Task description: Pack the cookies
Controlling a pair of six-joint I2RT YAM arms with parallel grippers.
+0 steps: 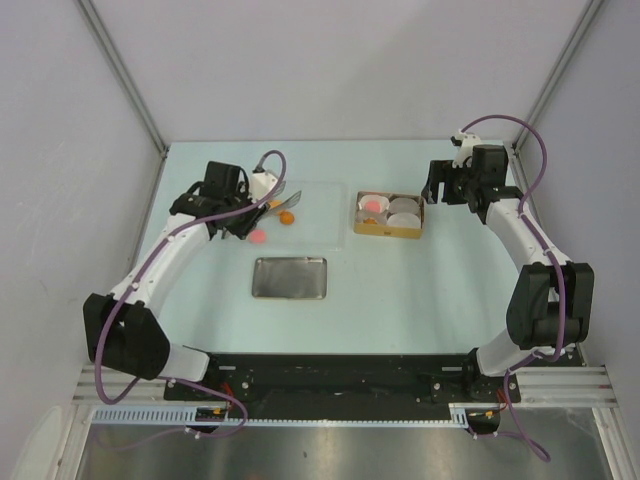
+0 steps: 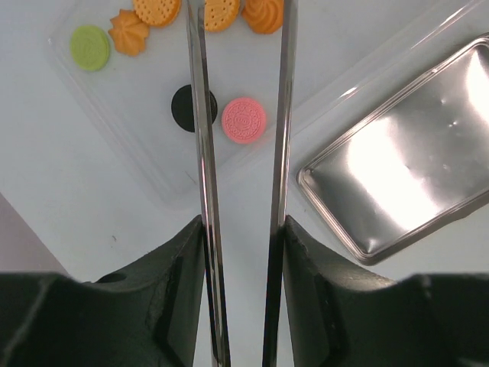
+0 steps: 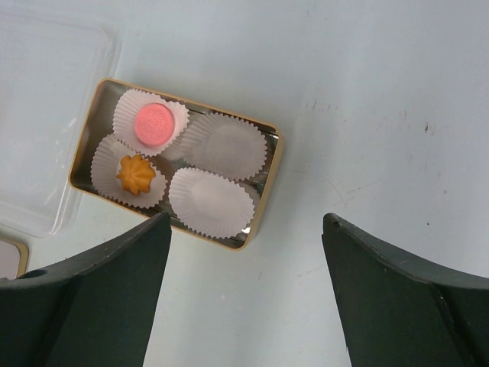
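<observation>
My left gripper (image 2: 243,229) is shut on metal tongs (image 2: 202,153), whose two blades stand apart. Between and around the blades, cookies lie on a clear plastic tray (image 2: 137,145): a pink one (image 2: 244,120), a black one (image 2: 186,108) partly behind a blade, a green one (image 2: 90,47) and several orange ones (image 2: 128,33). My right gripper (image 3: 244,298) is open and empty above the table, near a gold-rimmed tin (image 3: 269,183). The tin holds paper cups: one with a pink cookie (image 3: 153,122), one with an orange cookie (image 3: 137,173), two empty (image 3: 224,145).
A shiny metal lid (image 1: 289,277) lies flat in front of the clear tray (image 1: 310,205); it also shows in the left wrist view (image 2: 405,153). The tin (image 1: 389,214) sits right of the tray. Grey walls surround the table.
</observation>
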